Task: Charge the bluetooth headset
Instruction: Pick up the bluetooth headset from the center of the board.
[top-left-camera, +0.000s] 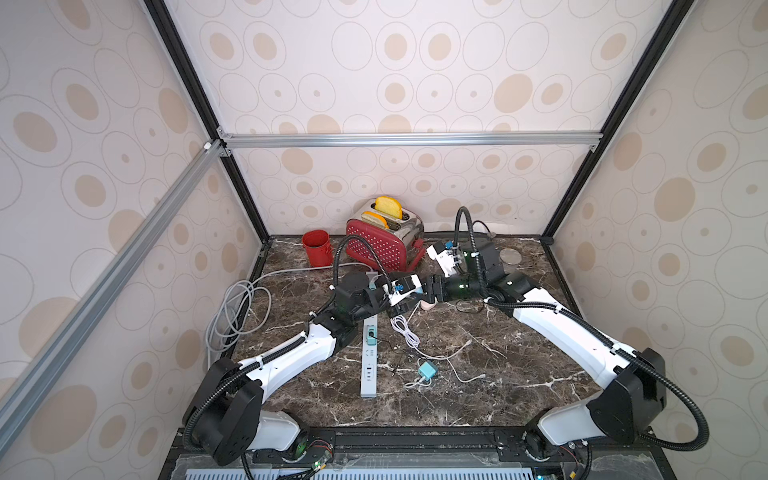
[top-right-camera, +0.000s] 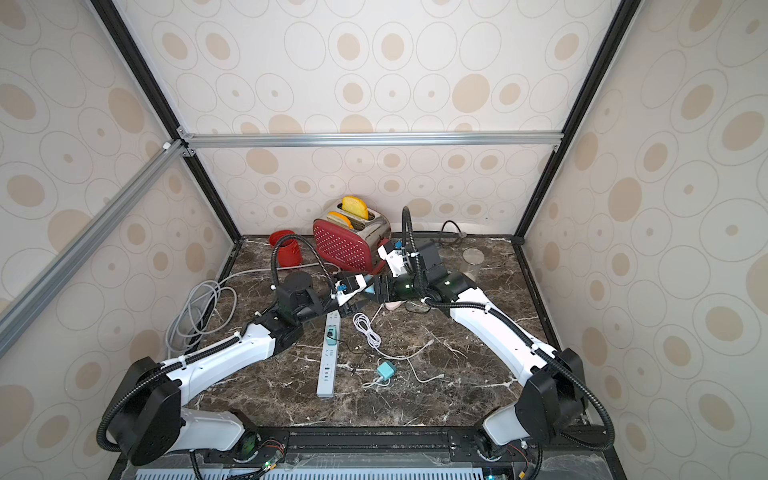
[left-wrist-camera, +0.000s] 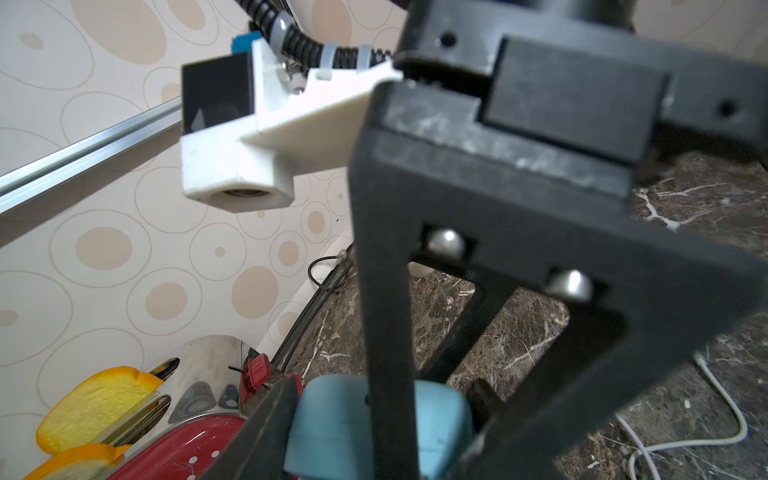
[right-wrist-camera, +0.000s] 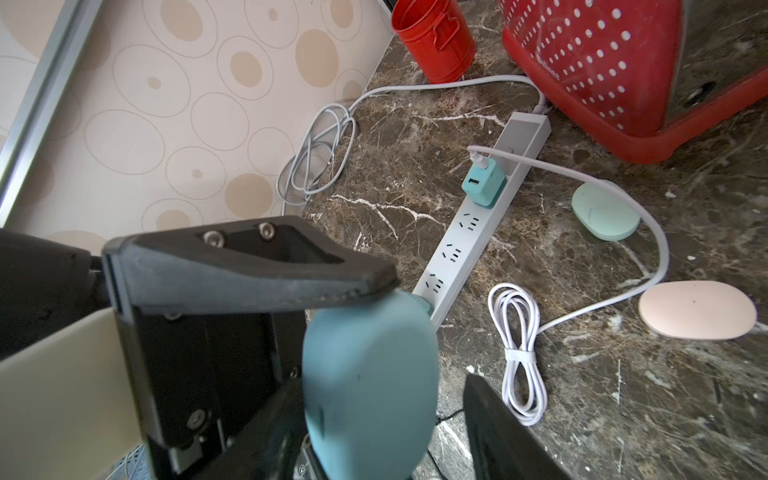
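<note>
The blue headset case (right-wrist-camera: 370, 382) hangs above the middle of the marble table, where both grippers meet. My left gripper (left-wrist-camera: 374, 415) is shut on it; its upper finger (right-wrist-camera: 249, 274) presses the case's top in the right wrist view. My right gripper (right-wrist-camera: 386, 415) stands open around the same case, with a gap between the case and one finger (right-wrist-camera: 498, 428). In both top views the grippers (top-left-camera: 415, 291) (top-right-camera: 365, 289) hide nearly all of the case. A teal charger (right-wrist-camera: 484, 183) is plugged into the white power strip (right-wrist-camera: 490, 208).
A white cable runs from the charger past a pink case (right-wrist-camera: 698, 309); a green case (right-wrist-camera: 604, 212) lies beside the strip. A coiled white cable (top-left-camera: 405, 328) and a loose teal adapter (top-left-camera: 427, 370) lie mid-table. The red toaster (top-left-camera: 384, 243), red cup (top-left-camera: 317, 248) and grey cord (top-left-camera: 232, 316) stand behind.
</note>
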